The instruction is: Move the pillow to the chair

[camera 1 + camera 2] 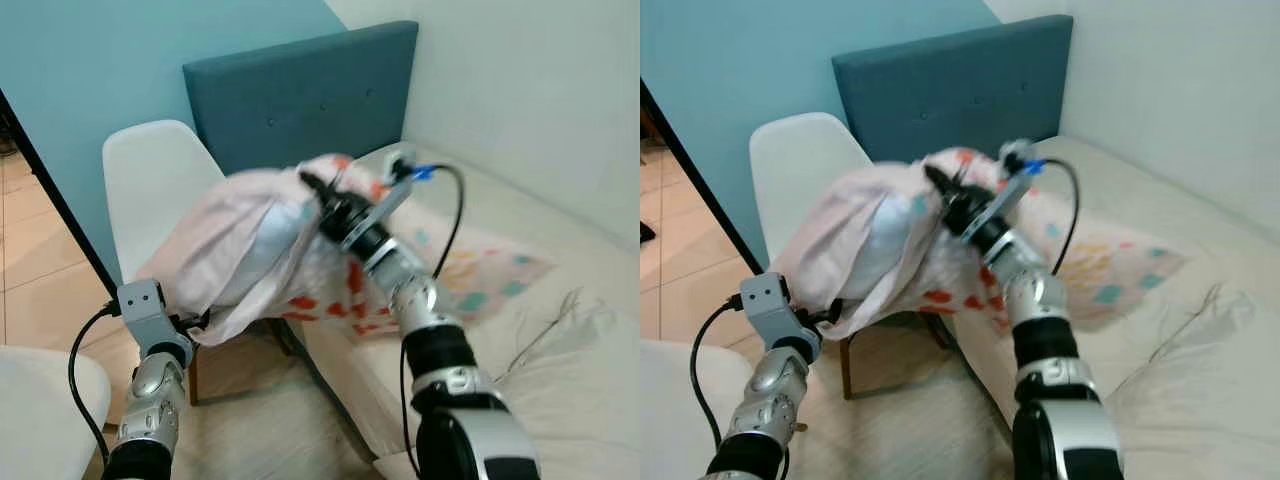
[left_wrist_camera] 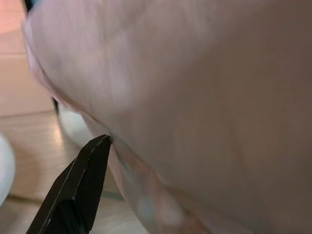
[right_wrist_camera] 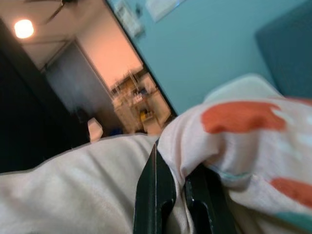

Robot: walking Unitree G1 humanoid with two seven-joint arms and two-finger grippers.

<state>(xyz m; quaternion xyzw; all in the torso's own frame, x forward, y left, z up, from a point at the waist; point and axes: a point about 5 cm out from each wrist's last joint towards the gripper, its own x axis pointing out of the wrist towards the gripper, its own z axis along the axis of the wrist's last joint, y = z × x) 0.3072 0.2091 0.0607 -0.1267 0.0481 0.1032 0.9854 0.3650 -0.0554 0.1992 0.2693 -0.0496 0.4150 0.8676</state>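
Over chair (image 1: 150,190) | pillow (image 1: 250,250) held, both pincers | no legible text

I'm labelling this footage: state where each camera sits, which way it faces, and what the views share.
Left eye view: on the head, looking down at pillow, white chair, both arms.
Right eye view: same scene, right pincer gripping.
Left wrist view: along one black finger under the fabric.
Right wrist view: along fingers pinching fabric.
Shared: the pillow.

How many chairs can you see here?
2: one white chair stands beside the headboard, behind the held pillow; part of another white chair shows at the lower left. More may be hidden.
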